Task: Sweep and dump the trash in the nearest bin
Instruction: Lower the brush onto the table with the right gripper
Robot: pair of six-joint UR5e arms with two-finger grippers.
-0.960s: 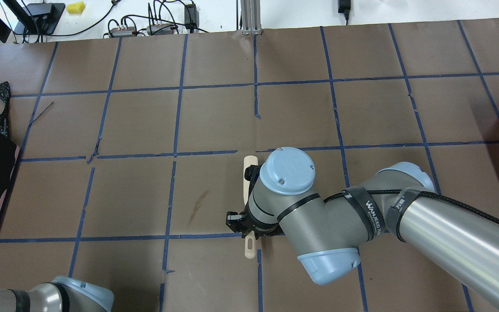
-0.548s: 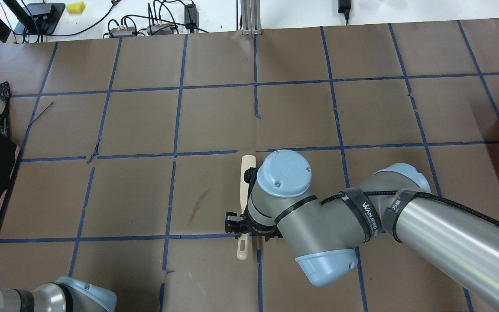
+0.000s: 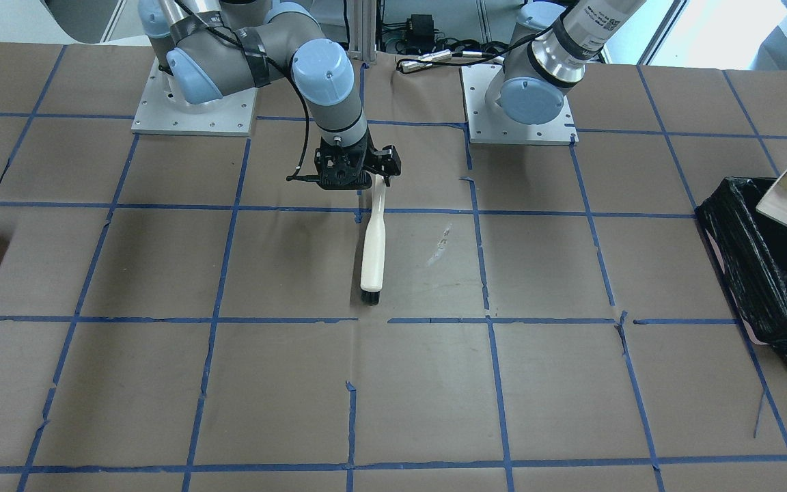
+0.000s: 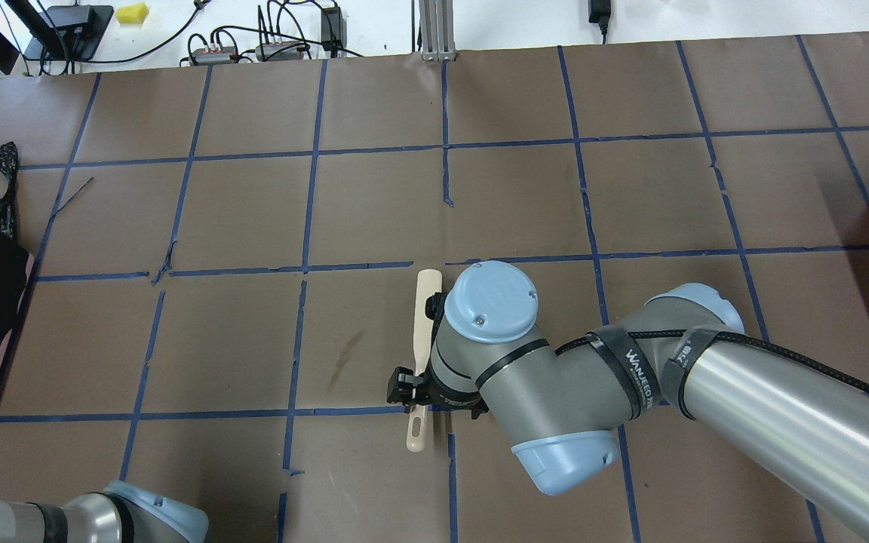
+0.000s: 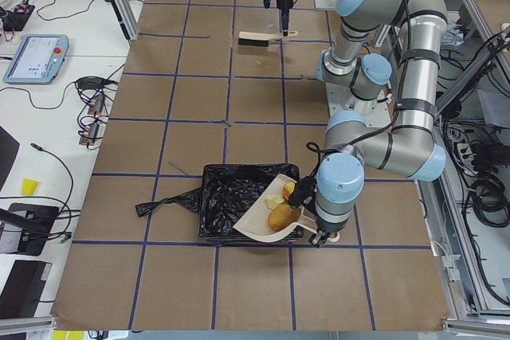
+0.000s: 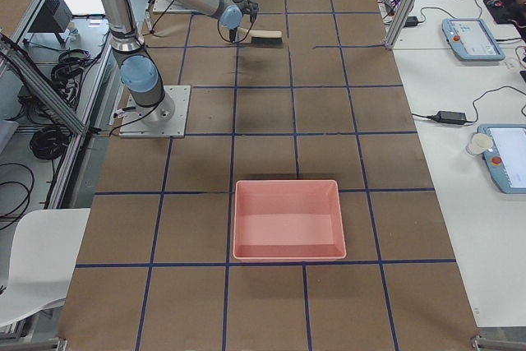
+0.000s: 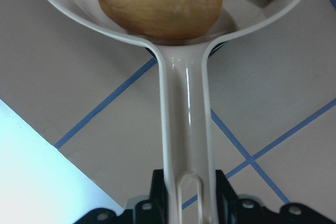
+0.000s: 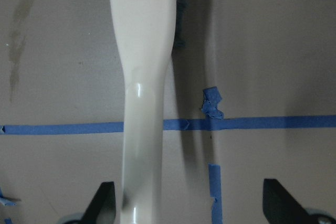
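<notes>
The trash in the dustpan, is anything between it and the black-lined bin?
Nothing visible does. The dustpan, held by the left end effector, hangs over the open top of the bin with the trash in it; only the pan's own floor separates them.

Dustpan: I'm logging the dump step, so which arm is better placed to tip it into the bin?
Left. The left gripper holds the white plastic dustpan with the food pieces over the black-bag-lined bin; the right gripper is open at the cream-handled brush mid-table.
</notes>
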